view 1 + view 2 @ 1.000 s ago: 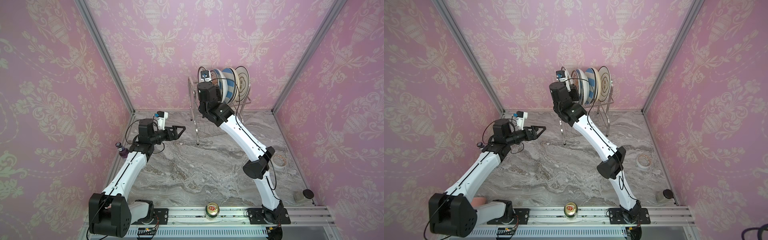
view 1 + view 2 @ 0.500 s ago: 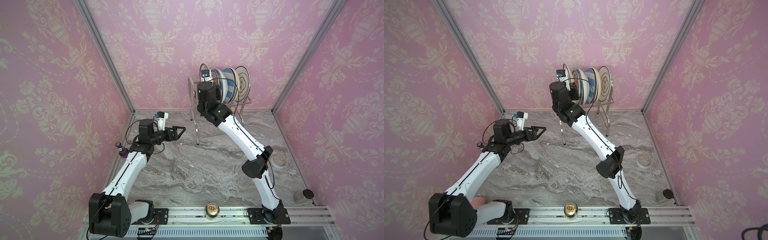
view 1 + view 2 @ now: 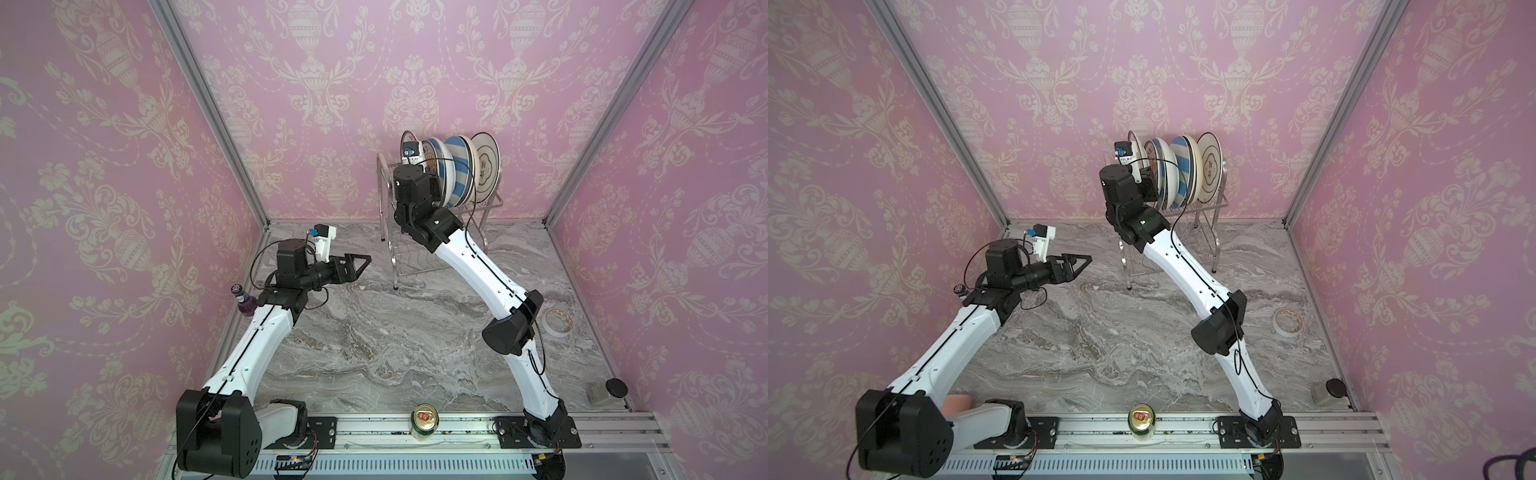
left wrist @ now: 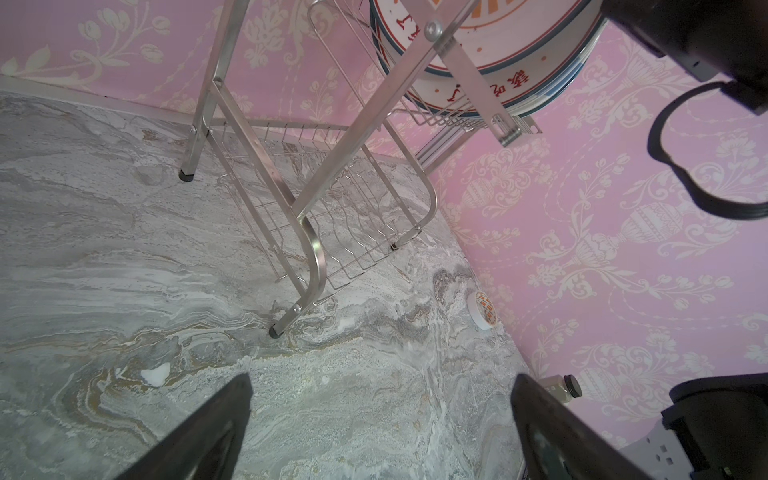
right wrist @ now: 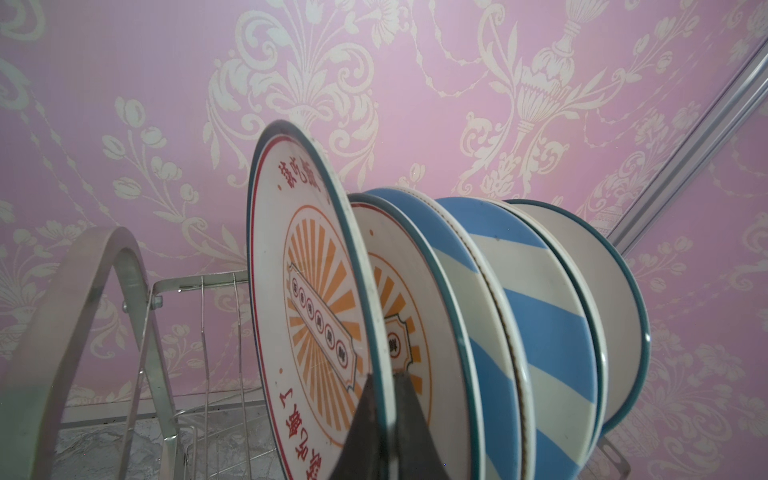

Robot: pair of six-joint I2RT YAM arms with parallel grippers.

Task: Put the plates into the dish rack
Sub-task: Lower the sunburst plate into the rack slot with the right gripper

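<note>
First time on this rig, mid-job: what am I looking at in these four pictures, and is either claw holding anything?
Two white robot arms, each ending in a two-finger claw. Two pictures look down from two overhead cameras; the others come from cameras on the wrists. The right gripper is shut on the rim of a sunburst plate standing on edge beside other plates on the upper shelf of the rack. The left gripper is open, empty, above the marble table. Also there: tape roll, bottle, can, jar.

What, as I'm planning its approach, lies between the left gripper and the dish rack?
Only bare table lies between the left gripper and the dish rack, as the left wrist view shows.
</note>
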